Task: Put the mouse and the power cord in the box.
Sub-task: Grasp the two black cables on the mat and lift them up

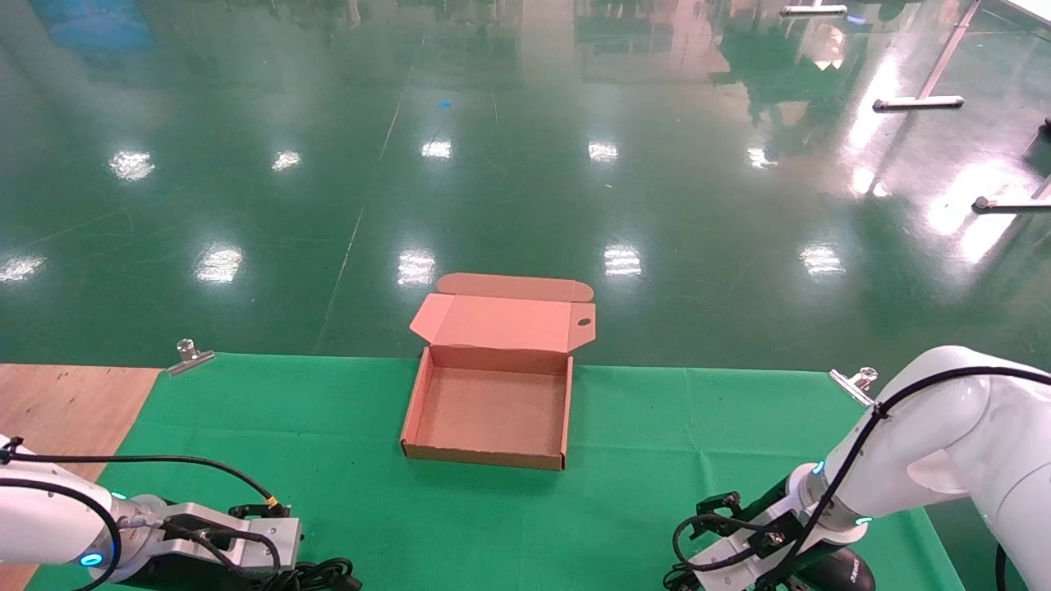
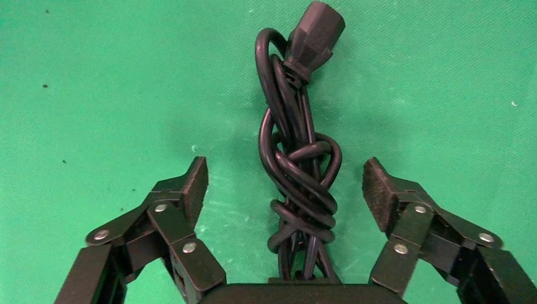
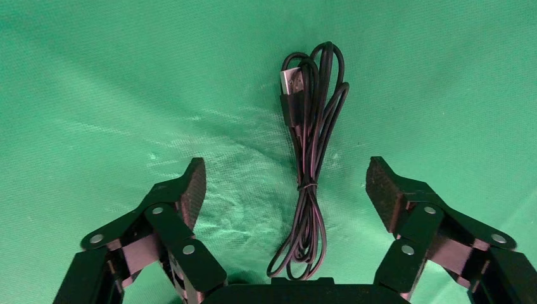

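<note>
Tools first: left tool (image 2: pixel 285 187) spread wide above the power cord (image 2: pixel 297 158), pads on either side and clear of it, nothing pinched. Knotted bundle of thick black loops lying flat on the green cloth (image 2: pixel 95 76), chunky plug end pointing away from the wrist, near end hidden under the tool's base. In the head view, only a few loops of it showing at the bottom edge, just beside the left tool (image 1: pixel 246 546).

Right tool (image 3: pixel 285 183) likewise spread wide, hanging over a thin black cable (image 3: pixel 310 164) folded into a long hank and tied at the middle, flat USB plug at the far end; pads apart from it on both sides. Mouse (image 1: pixel 846 568) barely seen: a glossy black curve with faint lettering, cut off by the bottom edge of the head view and half covered by the right arm.

Farther out, box (image 1: pixel 493 410) at the middle of the tabletop, lid flung back, well apart from both tools. Two metal clips (image 1: pixel 190 355) at the far edge of the cloth, bare wood (image 1: pixel 66 402) on the left, glossy green floor (image 1: pixel 525 164) beyond.
</note>
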`<state>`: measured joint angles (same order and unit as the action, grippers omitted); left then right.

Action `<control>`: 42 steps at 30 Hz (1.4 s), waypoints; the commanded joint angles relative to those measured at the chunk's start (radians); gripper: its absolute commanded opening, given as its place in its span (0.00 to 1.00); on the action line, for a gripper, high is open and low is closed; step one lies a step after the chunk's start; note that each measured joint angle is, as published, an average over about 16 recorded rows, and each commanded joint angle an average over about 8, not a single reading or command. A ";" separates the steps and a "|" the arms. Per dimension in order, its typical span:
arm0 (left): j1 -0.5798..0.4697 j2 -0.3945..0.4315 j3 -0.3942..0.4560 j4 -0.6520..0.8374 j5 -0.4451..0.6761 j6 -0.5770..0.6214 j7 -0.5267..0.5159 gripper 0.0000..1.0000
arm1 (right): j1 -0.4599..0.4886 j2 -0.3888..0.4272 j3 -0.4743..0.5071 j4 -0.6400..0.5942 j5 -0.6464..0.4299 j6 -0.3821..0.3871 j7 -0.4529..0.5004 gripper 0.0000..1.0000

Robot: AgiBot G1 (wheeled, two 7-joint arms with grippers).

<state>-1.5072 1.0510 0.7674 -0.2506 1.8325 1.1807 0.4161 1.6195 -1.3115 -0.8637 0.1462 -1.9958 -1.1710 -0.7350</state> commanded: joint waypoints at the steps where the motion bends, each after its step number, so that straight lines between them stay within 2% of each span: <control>1: -0.002 0.002 0.000 0.008 0.000 -0.002 0.007 0.00 | 0.003 -0.007 0.000 -0.018 0.000 0.007 -0.009 0.00; 12: -0.014 0.014 0.001 0.052 0.002 -0.015 0.040 0.00 | 0.011 -0.026 0.001 -0.055 0.005 0.044 -0.041 0.00; 30: -0.024 0.025 0.006 0.098 0.009 -0.012 0.095 0.00 | 0.012 -0.030 -0.001 -0.054 0.017 0.050 -0.056 0.00; 36: -0.067 0.014 0.002 0.088 0.003 0.019 0.107 0.00 | 0.048 -0.022 0.006 -0.053 0.032 0.012 -0.059 0.00; 42: -0.130 -0.004 0.000 0.041 0.000 0.078 0.107 0.00 | 0.123 0.009 0.034 -0.059 0.076 -0.080 -0.069 0.00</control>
<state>-1.6377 1.0484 0.7681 -0.2207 1.8339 1.2615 0.5145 1.7499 -1.2993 -0.8257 0.0928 -1.9144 -1.2595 -0.8038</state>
